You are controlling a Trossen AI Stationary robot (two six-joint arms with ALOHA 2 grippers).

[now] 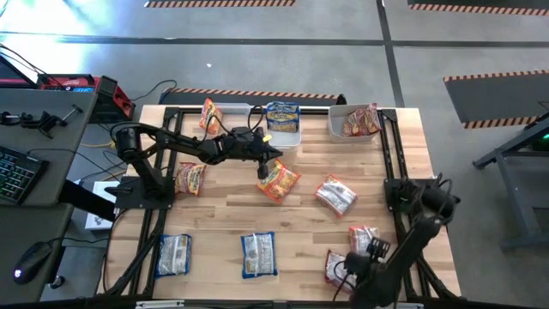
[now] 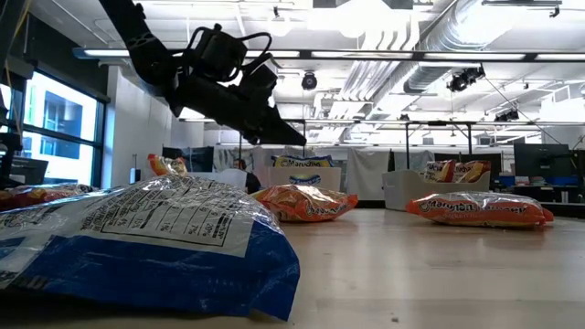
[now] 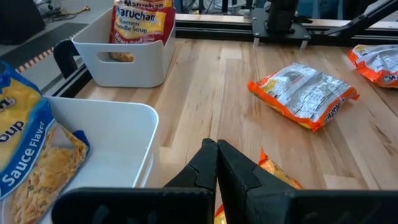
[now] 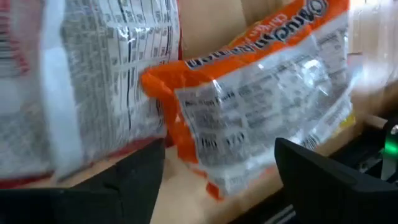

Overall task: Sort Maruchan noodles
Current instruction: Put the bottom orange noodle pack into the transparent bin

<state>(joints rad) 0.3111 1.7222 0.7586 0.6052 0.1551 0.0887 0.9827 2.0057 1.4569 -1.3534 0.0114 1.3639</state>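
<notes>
My left gripper (image 1: 273, 155) (image 2: 294, 140) (image 3: 216, 152) is shut and empty. It hangs in the air just above an orange noodle packet (image 1: 279, 181) (image 2: 306, 203) (image 3: 277, 174) lying flat mid-table, near a white bin (image 3: 124, 118) that holds a blue packet (image 1: 282, 112). My right gripper (image 4: 221, 149) is open at the table's near right corner. It is low over a red-and-white packet (image 4: 81, 81) and an orange-edged packet (image 4: 261, 93), with a finger on either side of the latter. I cannot tell whether the fingers touch it.
Along the far edge, a second bin (image 1: 336, 127) (image 3: 124, 68) holds a red packet, and an orange packet (image 1: 208, 114) stands far left. Loose packets lie flat: orange (image 1: 189, 178), pink-and-white (image 1: 336, 195) (image 3: 305, 93), and two blue ones (image 1: 174, 255) (image 1: 257, 255) near the front edge.
</notes>
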